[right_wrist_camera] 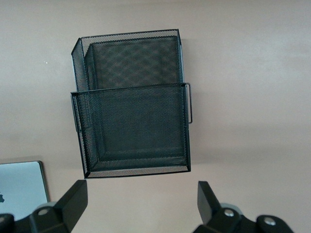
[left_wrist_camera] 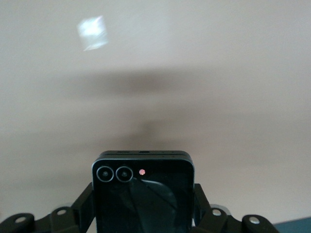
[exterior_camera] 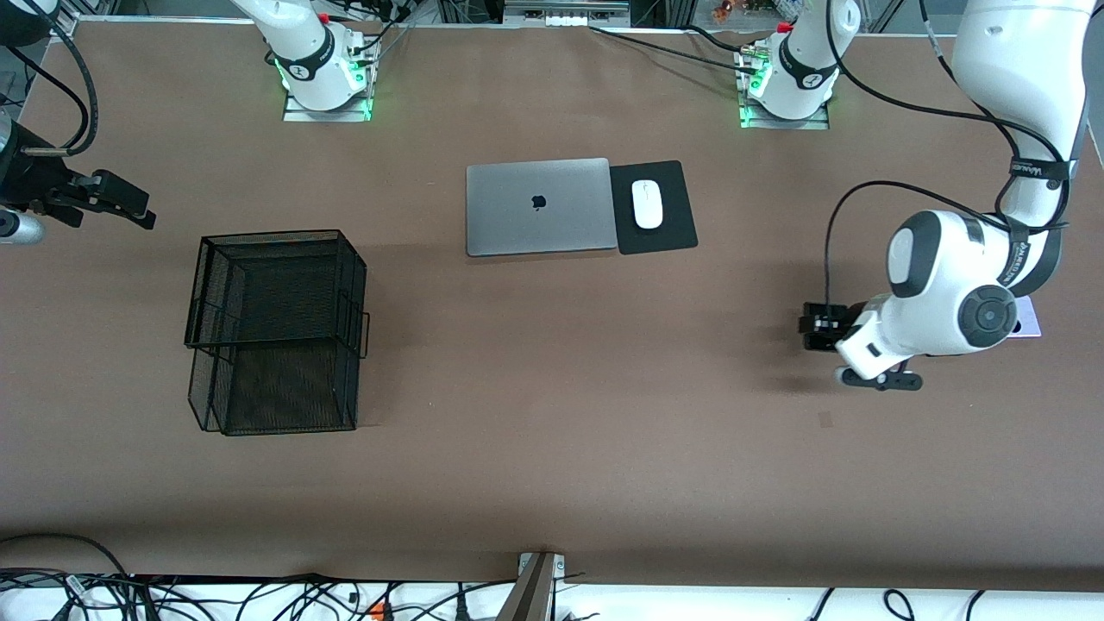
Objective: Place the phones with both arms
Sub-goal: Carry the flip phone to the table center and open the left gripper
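Front view: brown table [exterior_camera: 552,466], grey laptop [exterior_camera: 539,207], black mesh basket [exterior_camera: 276,332].

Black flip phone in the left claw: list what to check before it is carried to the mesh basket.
1. Grip: the left claw is shut on the small squarish black flip phone, a finger on each side: ok.
2. Phone seated straight between the fingers: ok.
3. Black wire-mesh basket: both compartments are open on top and nothing shows inside: ok.
4. Right claw: open, holding nothing, over the table at the right arm's end and off to the side of the basket: ok.
5. Way across: the closed grey laptop lies farther from the front camera than the line from claw to basket: ok.
6. Squarish lilac-white phone: mostly hidden under the left arm: cannot tell.
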You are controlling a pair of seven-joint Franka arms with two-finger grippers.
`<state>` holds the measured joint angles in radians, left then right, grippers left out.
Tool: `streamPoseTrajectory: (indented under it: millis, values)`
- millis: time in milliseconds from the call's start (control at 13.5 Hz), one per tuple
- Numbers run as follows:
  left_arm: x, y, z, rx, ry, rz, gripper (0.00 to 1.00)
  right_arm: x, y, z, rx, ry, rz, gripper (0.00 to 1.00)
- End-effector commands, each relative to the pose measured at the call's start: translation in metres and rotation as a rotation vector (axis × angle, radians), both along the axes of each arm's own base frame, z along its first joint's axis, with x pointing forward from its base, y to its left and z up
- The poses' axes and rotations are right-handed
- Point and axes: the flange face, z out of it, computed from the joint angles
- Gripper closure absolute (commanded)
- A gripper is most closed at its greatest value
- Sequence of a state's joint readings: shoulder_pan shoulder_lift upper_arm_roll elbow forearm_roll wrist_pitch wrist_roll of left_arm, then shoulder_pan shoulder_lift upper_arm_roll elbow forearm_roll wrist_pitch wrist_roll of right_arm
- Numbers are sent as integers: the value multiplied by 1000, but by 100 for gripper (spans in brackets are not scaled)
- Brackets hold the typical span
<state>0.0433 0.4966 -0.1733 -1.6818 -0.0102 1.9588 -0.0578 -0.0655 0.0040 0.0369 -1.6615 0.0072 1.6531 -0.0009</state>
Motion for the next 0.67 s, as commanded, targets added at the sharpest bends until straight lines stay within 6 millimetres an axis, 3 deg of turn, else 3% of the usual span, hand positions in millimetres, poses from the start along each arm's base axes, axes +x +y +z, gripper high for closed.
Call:
streamPoseTrajectory:
  millis: [0,223,372,595]
  values:
    - [17,-94,-9,-50,17,22,69,1,0,4,14,-11,-10,0]
    - [15,-223,-27,-87,-4,69,73,1,-1,5,12,-13,-12,0]
    - [11,-275,-51,-103,-62,161,73,1,-1,6,15,-16,-12,0]
    - [-23,-348,-101,-130,-124,198,73,-2,-1,8,8,-8,6,0]
